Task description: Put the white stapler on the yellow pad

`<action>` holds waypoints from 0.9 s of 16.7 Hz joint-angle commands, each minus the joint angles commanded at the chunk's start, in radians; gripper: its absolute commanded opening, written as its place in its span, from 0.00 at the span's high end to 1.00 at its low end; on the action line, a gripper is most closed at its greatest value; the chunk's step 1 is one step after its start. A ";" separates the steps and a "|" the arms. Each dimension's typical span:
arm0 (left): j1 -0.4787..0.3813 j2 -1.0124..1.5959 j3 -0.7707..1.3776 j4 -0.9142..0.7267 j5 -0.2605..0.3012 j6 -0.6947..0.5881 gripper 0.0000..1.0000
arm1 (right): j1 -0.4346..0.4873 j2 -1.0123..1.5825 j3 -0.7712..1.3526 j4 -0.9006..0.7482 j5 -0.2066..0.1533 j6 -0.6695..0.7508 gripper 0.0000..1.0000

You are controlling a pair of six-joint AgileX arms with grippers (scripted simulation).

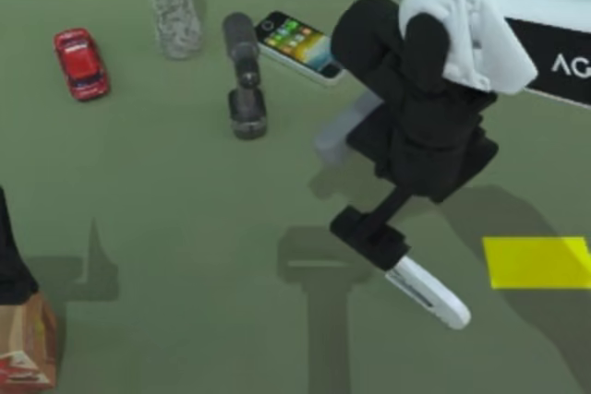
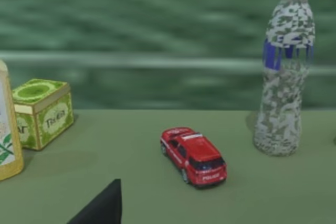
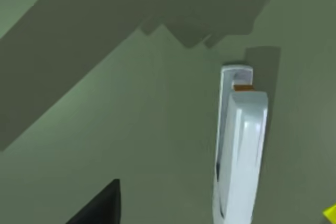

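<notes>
The left tool (image 1: 7, 274) sits parked far left of the yellow pad (image 1: 537, 262); whether it is open I cannot tell. Just left of the pad, the right tool (image 1: 383, 251) hovers open over one end of the white stapler (image 1: 428, 293). Its long axis runs diagonally, one end pointing toward the tabletop's (image 1: 185, 228) near right. It looks slim, glossy white, round-ended, with a dark side slot.

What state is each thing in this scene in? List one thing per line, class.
Small elongated white stapler: closed, lying on the table, off the pad.
Flat bright yellow pad: bare, at the table's right edge.
Right gripper: fingers open above the stapler.
Left gripper: parked at the table's left edge.
Patterned plastic bottle: upright, capped.
White-edged smartphone: flat, screen lit.
</notes>
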 joint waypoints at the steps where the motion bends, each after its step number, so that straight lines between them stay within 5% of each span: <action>1: 0.000 0.000 0.000 0.000 0.000 0.000 0.00 | 0.001 0.012 -0.028 0.042 0.000 0.000 0.00; 6: 0.000 0.000 0.000 0.000 0.000 0.000 0.00 | 0.003 0.080 -0.172 0.259 0.001 0.004 0.00; 11: 0.000 0.000 0.000 0.000 0.000 0.000 0.00 | 0.004 0.091 -0.195 0.289 0.001 0.005 0.00; 15: 0.000 0.000 0.000 0.000 0.000 0.000 0.00 | 0.004 0.091 -0.195 0.289 0.001 0.005 0.30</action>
